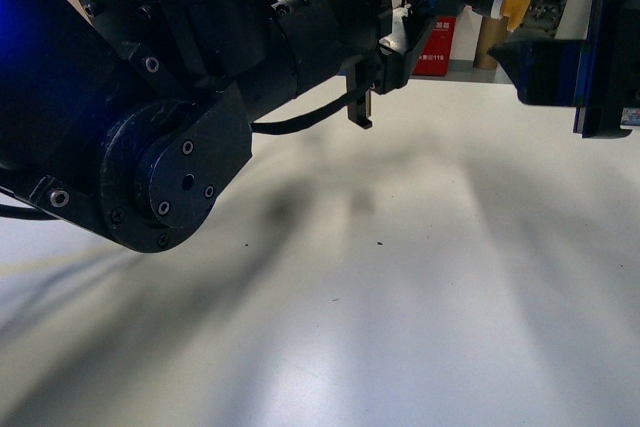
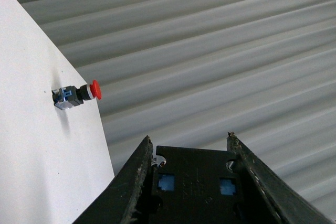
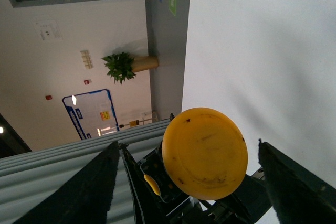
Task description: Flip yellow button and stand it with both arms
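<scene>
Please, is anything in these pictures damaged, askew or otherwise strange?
Two small things. The left gripper is closed on the yellow button, and the inner edges of its fingers look chipped and worn. The red-capped button appears to stand close to the edge of the table. The yellow button, held aloft in the left gripper, looks intact.

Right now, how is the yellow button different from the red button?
The yellow button has a yellow cap; the red button has a red one. The yellow button is held up in the left hand, off the table; the red button sits on the white table, with no hand on it. Both are push-buttons with a round cap.
</scene>
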Controlling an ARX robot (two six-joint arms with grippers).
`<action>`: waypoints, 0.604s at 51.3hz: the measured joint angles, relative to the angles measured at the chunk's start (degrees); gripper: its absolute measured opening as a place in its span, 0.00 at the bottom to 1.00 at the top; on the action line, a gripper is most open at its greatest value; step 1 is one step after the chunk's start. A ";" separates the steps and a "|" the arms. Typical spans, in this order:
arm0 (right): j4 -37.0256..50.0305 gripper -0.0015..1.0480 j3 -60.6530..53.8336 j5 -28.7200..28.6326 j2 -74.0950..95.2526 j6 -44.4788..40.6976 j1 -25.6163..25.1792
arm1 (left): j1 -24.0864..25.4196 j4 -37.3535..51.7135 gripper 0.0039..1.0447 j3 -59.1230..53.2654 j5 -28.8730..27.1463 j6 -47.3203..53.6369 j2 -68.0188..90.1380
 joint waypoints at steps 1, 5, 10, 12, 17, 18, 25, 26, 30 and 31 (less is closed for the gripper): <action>0.00 0.72 0.04 0.00 0.00 0.00 0.00 | 0.00 0.00 0.34 0.00 0.00 0.00 0.00; 0.00 0.61 0.07 0.04 0.00 -0.02 0.00 | 0.00 0.00 0.34 0.00 0.00 0.00 0.00; 0.00 0.46 0.07 0.04 0.11 -0.04 0.02 | 0.00 0.00 0.34 0.02 -0.15 -0.02 0.00; -0.02 0.40 0.07 0.07 0.26 -0.02 0.02 | 0.02 0.00 0.34 0.09 -0.57 -0.09 0.00; 0.00 0.32 0.07 0.15 0.28 -0.07 0.13 | 0.02 0.00 0.34 0.11 -0.63 -0.28 0.00; 0.00 0.31 0.07 0.15 0.31 -0.04 0.13 | 0.02 0.00 0.34 0.11 -0.70 -0.28 0.00; 0.02 0.31 0.07 0.24 0.31 0.02 0.15 | 0.02 0.00 0.34 0.11 -0.74 -0.28 0.00; 0.02 0.31 0.07 0.24 0.31 0.02 0.15 | 0.02 0.00 0.34 0.11 -0.74 -0.28 0.00; 0.09 0.30 0.07 0.26 0.31 -0.07 0.15 | 0.02 0.00 0.42 0.11 -0.63 -0.44 0.00; 0.17 0.30 0.07 0.28 0.31 -0.11 0.13 | 0.02 0.00 0.45 0.11 -0.52 -0.33 0.00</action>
